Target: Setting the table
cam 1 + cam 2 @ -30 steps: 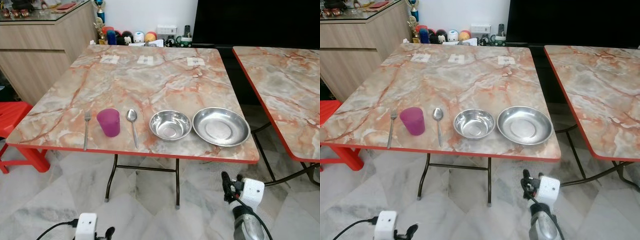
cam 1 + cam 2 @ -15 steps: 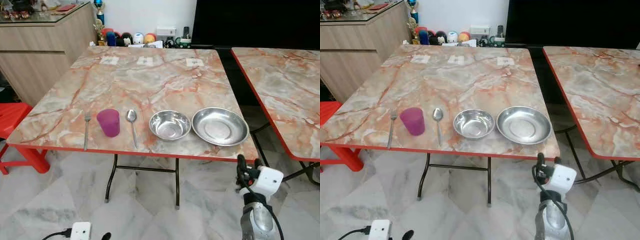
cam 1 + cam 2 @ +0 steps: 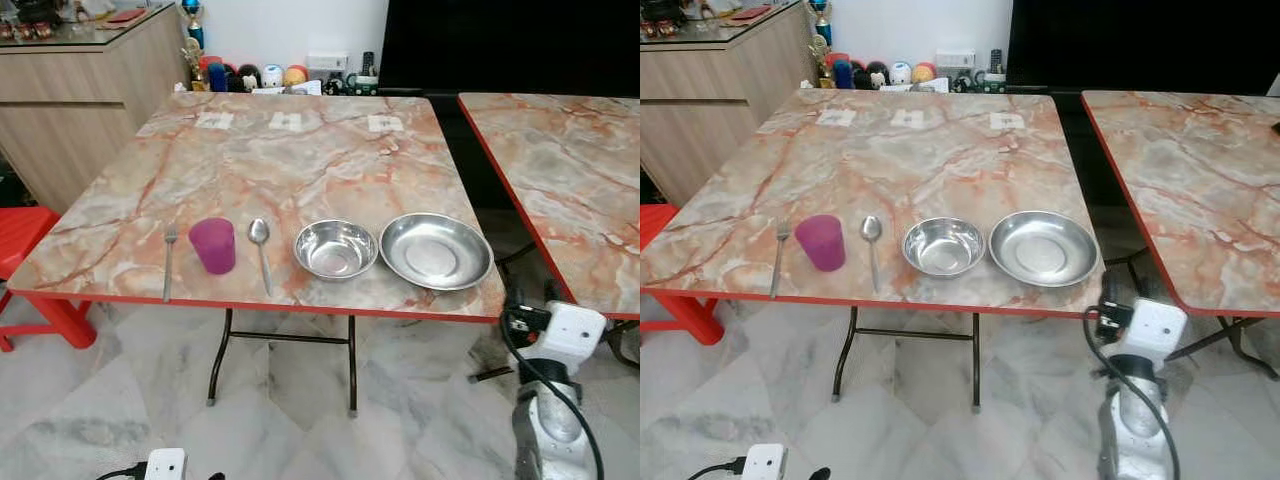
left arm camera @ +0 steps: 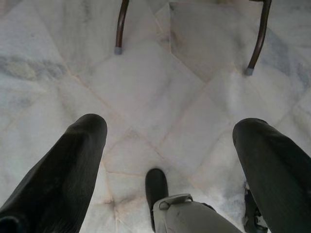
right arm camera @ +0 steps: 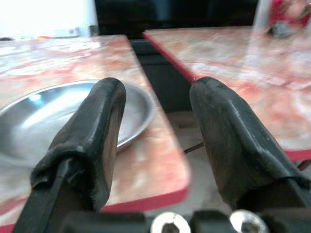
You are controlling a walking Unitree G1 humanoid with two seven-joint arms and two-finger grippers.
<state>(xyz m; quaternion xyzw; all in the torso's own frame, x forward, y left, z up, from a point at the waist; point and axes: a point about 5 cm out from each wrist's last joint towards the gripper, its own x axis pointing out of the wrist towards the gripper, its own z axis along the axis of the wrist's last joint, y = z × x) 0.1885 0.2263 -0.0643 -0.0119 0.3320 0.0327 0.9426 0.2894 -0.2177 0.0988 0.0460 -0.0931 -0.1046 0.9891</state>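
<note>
The plate (image 3: 435, 250) lies at the table (image 3: 300, 150) front edge, just beside the bowl (image 3: 336, 249), with spoon (image 3: 261, 252), cup (image 3: 213, 245) and fork (image 3: 168, 262) in a row. My right hand (image 5: 158, 145) has risen to the table corner, fingers apart and empty, so I judge the plate comes first. My left hand (image 4: 170, 160) hangs spread over the floor.

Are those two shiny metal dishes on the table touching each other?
Cannot tell. In the left eye view the small steel bowl and the wider steel plate sit rim to rim, with no bare tabletop plainly visible between them, but contact isn't plain either.
</note>
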